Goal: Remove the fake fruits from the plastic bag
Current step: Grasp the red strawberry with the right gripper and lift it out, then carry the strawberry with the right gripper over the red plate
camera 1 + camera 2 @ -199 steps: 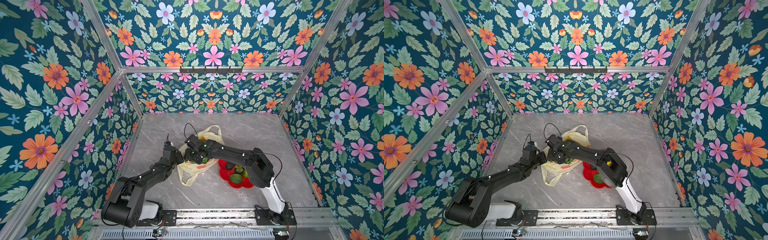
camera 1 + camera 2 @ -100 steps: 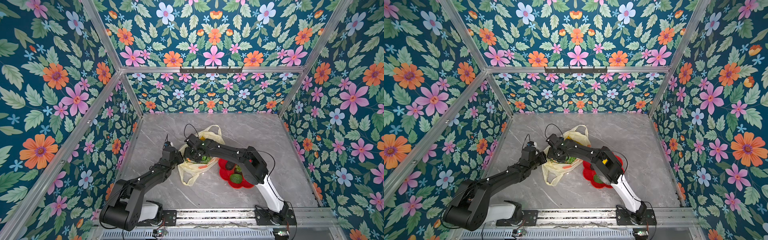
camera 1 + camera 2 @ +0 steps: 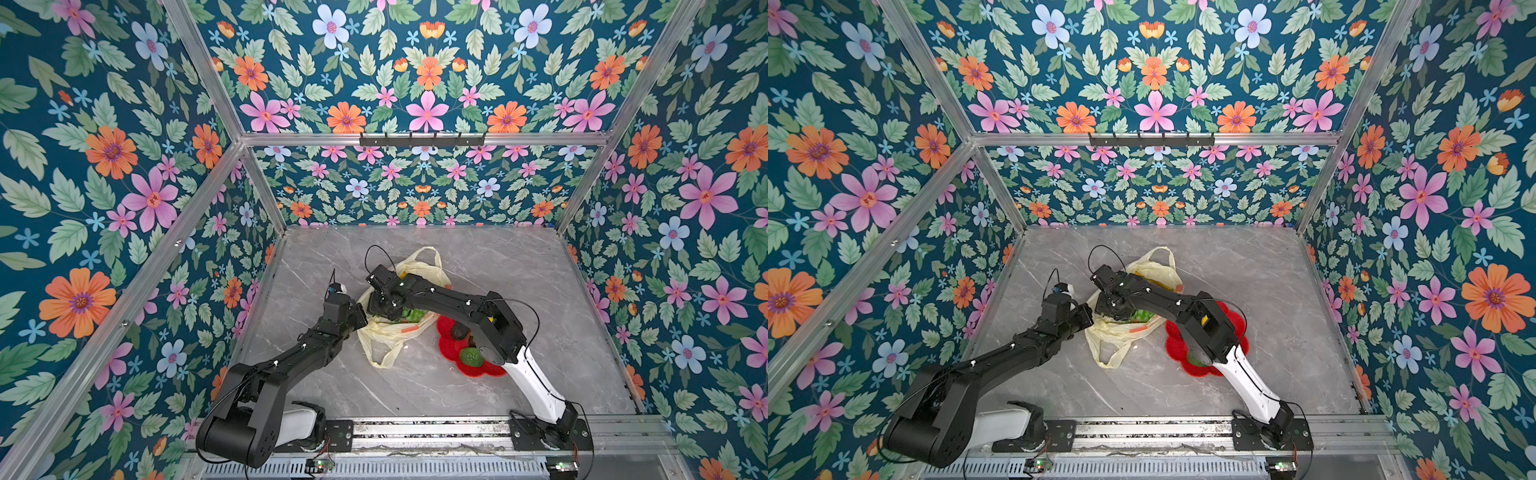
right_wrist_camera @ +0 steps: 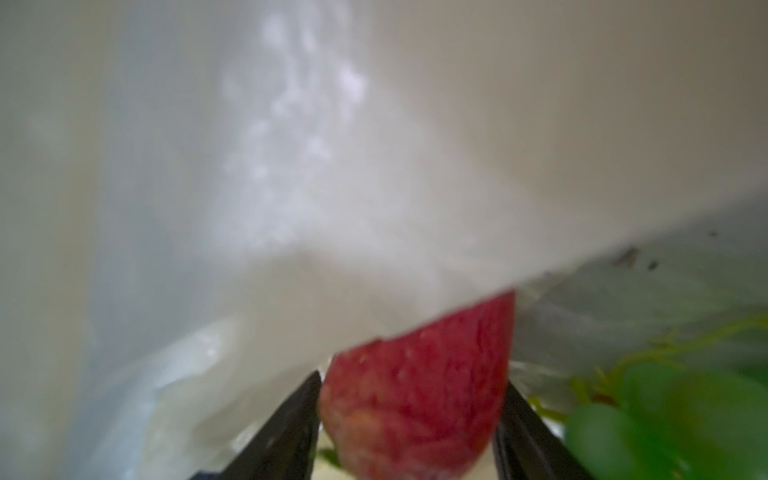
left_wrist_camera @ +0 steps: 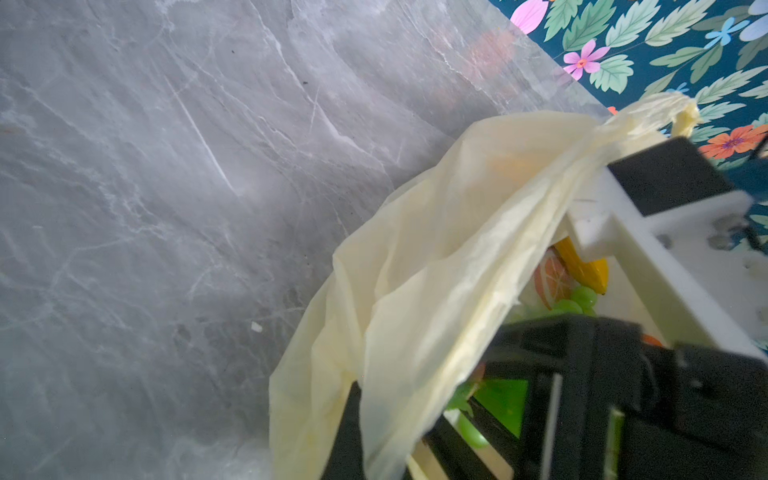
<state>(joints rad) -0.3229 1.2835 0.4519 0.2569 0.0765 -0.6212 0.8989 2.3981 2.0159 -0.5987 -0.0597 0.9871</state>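
Thin, translucent cream-yellow plastic bag [image 3: 376, 332] lay crumpled near the middle of the grey marble surface [image 3: 519, 282], mouth open, one loop handle toward the back wall, one toward the front. We saw the left claw [image 3: 361, 320] pressed together on the bag's left rim, pinching the film, which draped over it in the left wrist view. The right claw [image 4: 409, 419] was down inside the bag; its two black fingers [image 4: 291, 428] sat open on either side of a red fake strawberry [image 4: 415, 395], not yet pinching it; that view was blurred, with bag film all round. A green plastic grape bunch [image 4: 665, 415] lay just beside the strawberry, also in the bag. In the left wrist view we noted a yellow plastic banana [image 5: 582, 266] inside the bag, just beside the grapes. A red flower-shaped plate [image 3: 446, 347] sat on the surface just right of the bag, partly hidden under the right arm; on it were a dark avocado [image 3: 459, 331] and a bumpy green fruit [image 3: 470, 356], near each other but not touching. Any other fruit on the plate we could not make out.
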